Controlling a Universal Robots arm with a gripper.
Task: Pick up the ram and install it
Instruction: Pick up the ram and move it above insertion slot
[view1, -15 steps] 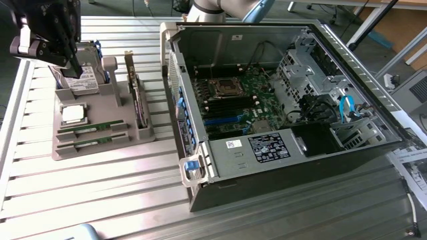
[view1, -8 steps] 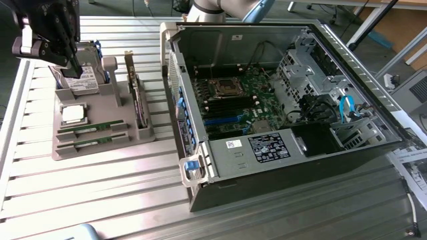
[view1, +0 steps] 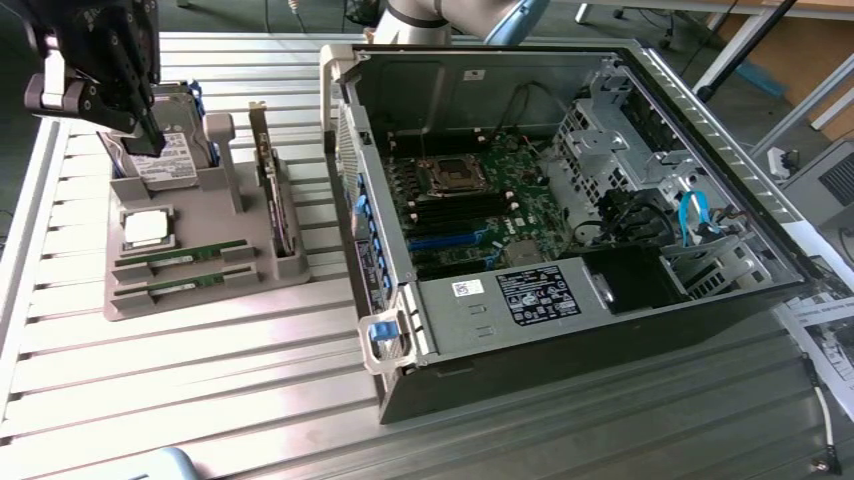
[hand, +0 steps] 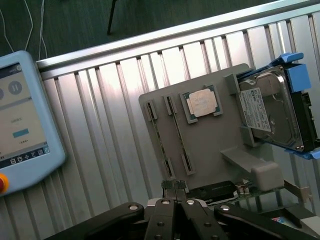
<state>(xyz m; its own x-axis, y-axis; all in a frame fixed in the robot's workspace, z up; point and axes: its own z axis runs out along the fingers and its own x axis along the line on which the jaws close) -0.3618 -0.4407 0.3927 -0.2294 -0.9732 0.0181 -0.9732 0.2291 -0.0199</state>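
Gripper (view1: 142, 138) position: at the exterior view's left, hanging above the hard drive (view1: 167, 165), apart from every part on the desk (view1: 174, 390). Your jaws are closed and hold nothing; in the wrist view the fingers (hand: 169, 192) sit pressed together and bare.

Below the gripper stands the grey holder (view1: 220, 228). The hard drive with its blue rails leans in the holder's far end. The processor chip (view1: 144, 228) lies flat in its recess just in front of the drive.

Task item: the ram has not been picked up. One ram stick (view1: 180, 257) lies in its slot at the holder's near end, and the second ram stick (view1: 187, 284) lies parallel just beside it, closer to the holder's front edge. Both are well apart from your jaws.

An expansion card (view1: 274, 200) stands upright on edge along the holder's side nearest the computer.

To the exterior view's right, the computer case (view1: 441, 85) lies open on its side. Inside, the motherboard (view1: 501, 185) is exposed, with black and blue memory slots (view1: 461, 212) beside the processor socket (view1: 447, 175).

The wrist view also records a teach pendant (hand: 27, 120) resting on the desk, apart from the holder.
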